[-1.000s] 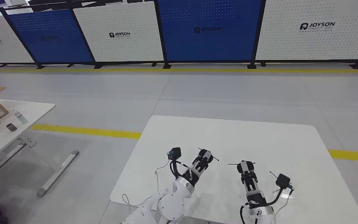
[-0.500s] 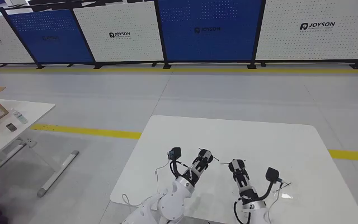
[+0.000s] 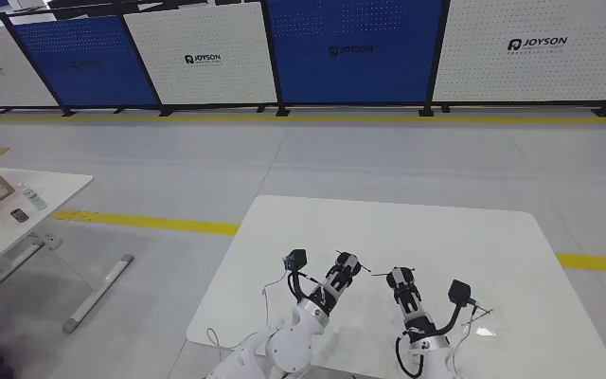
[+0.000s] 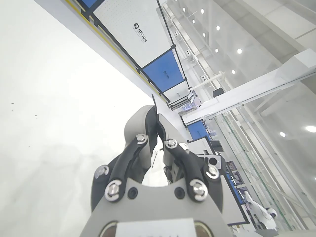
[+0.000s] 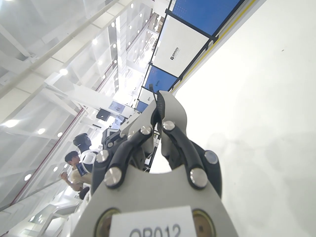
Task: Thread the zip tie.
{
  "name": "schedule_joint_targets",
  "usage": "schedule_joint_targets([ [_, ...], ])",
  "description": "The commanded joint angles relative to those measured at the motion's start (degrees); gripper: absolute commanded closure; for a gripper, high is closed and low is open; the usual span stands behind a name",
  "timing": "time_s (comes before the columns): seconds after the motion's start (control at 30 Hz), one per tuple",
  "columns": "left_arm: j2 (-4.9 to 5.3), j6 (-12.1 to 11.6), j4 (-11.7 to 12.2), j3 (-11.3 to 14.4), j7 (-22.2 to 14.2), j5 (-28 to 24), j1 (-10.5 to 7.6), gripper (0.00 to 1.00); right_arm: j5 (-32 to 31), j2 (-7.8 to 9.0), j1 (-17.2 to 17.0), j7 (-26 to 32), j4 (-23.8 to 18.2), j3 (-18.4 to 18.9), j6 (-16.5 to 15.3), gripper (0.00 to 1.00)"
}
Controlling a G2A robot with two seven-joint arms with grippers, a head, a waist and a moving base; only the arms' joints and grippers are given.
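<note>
Two pinches: left jaws clenched on zip tie (image 4: 153, 101); right jaws likewise.

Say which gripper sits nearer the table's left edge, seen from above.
The left gripper, shut on the zip tie; the right gripper hangs nearer the middle of the table.

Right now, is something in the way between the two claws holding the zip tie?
Nothing visible is in the way. The left gripper and right gripper each pinch a thin black bit of zip tie. From above, their tips point forward on either side of a small gap, and the white table lies beneath it.
</note>
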Motion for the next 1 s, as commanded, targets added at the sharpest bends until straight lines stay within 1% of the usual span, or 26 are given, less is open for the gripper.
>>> schedule_joint_targets([
  [0.0, 0.00, 0.0, 0.0, 0.0, 0.0, 0.0, 0.00, 1.00, -0.3, -0.39, 0.3, -0.8, 0.4, -0.2, 0.3, 1.00],
  [0.1, 0.00, 0.0, 0.0, 0.0, 0.0, 0.0, 0.00, 1.00, 0.2, -0.73, 0.5, -1.0, 0.8, -0.1, 0.4, 1.00],
  [0.37, 0.00, 0.0, 0.0, 0.0, 0.0, 0.0, 0.00, 1.00, 0.2, -0.73, 0.5, -1.0, 0.8, -0.1, 0.4, 1.00],
  [0.53, -0.44, 1.7, 0.0, -0.9, 1.8, -1.0, 0.05, 1.00, 0.2, -0.73, 0.5, -1.0, 0.8, -0.1, 0.4, 1.00],
  [0.6, -0.52, 2.0, 0.1, -1.0, 1.6, -0.9, 0.08, 1.00, 0.2, -0.73, 0.5, -1.0, 0.8, -0.1, 0.4, 1.00],
  [0.67, -0.53, 1.9, 0.0, -1.0, 0.0, -0.9, 0.36, 1.00, 0.2, -0.73, 0.5, -1.0, 0.8, -0.1, 0.4, 1.00],
  [0.8, -0.53, 1.9, 0.0, -1.0, 0.0, -0.9, 0.36, 1.00, 0.2, -0.73, 0.5, -1.0, 0.8, -0.1, 0.4, 1.00],
  [0.97, -0.53, 1.9, 0.0, -1.0, 0.0, -0.9, 0.36, 1.00, -0.9, -1.40, 0.9, -1.2, 0.9, -0.2, 2.3, 1.00],
])
